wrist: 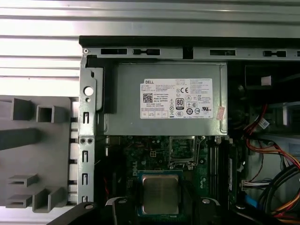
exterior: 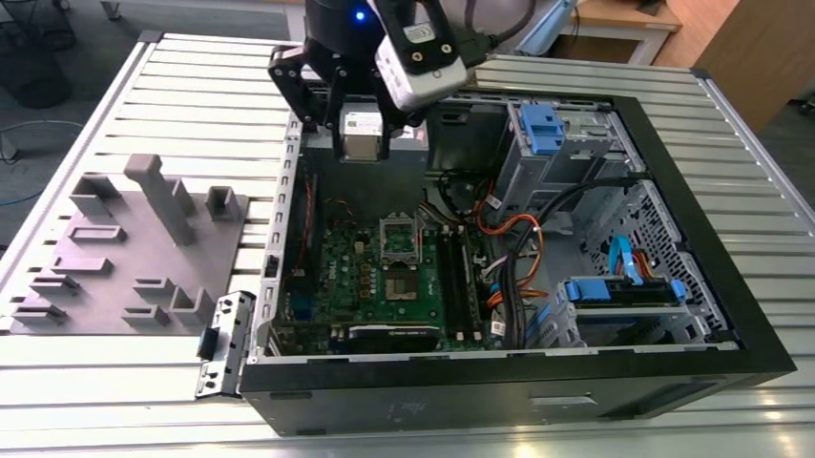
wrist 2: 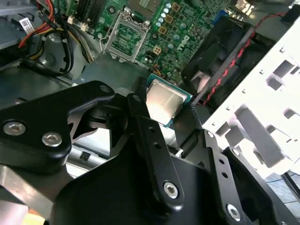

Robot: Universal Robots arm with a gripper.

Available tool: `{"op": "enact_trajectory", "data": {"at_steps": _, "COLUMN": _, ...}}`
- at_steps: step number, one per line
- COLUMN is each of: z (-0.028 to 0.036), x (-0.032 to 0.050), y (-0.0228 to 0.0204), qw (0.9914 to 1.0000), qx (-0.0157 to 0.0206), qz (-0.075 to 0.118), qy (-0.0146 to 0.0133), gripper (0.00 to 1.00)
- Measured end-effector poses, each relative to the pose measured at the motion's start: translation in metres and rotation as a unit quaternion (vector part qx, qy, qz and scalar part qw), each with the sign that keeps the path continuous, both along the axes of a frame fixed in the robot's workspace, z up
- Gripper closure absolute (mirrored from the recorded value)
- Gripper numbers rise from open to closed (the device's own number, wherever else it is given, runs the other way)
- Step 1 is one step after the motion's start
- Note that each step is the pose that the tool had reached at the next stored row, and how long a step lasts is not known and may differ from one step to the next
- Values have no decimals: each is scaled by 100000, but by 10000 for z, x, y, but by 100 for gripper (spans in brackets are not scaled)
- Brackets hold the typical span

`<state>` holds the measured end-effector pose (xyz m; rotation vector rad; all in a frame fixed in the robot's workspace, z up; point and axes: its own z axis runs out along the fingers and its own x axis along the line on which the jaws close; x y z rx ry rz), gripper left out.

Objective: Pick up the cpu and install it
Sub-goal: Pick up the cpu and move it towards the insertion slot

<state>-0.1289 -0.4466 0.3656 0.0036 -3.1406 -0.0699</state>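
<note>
In the exterior view's upper middle, the gripper [exterior: 361,134] hangs above the open computer case [exterior: 510,377]. It squeezes the cpu [wrist: 160,194] by two edges, keeping it flat for the empty socket [exterior: 399,237] mid-frame.

In the exterior view the scene is lit brightly and evenly from above, and strong glare is thrown back by the slatted metal table [exterior: 535,441] along its near edge. The inside of the computer case [exterior: 713,239] is left in shade, far dimmer than the table around it. In the second wrist view the white metal panel [wrist 2: 276,89] is blown out almost to pure white, while the black links of the gripper [wrist 2: 168,108], close to the lens, are rendered dark and soft. A dull sheen is carried by the metal top of the cpu [wrist 2: 161,99] clamped there. In the first wrist view the table slats are washed pale, and the cables [wrist: 276,187] are sunk in shadow.
</note>
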Motion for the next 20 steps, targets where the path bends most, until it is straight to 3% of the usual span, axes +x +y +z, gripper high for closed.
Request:
{"op": "enact_trajectory", "data": {"at_steps": 3, "z": -17, "x": 89, "y": 0, "qw": 99999, "qx": 5, "qz": 1, "qy": 342, "gripper": 53}}
{"op": "enact_trajectory", "data": {"at_steps": 7, "z": -80, "x": 156, "y": -2, "qw": 99999, "qx": 1, "qz": -1, "qy": 495, "gripper": 53}}
{"op": "enact_trajectory", "data": {"at_steps": 12, "z": -172, "x": 214, "y": -13, "qw": 99999, "qx": 6, "qz": 3, "qy": 531, "gripper": 53}}
{"op": "enact_trajectory", "data": {"at_steps": 20, "z": -315, "x": 222, "y": -22, "qw": 99999, "qx": 5, "qz": -1, "qy": 518, "gripper": 53}}
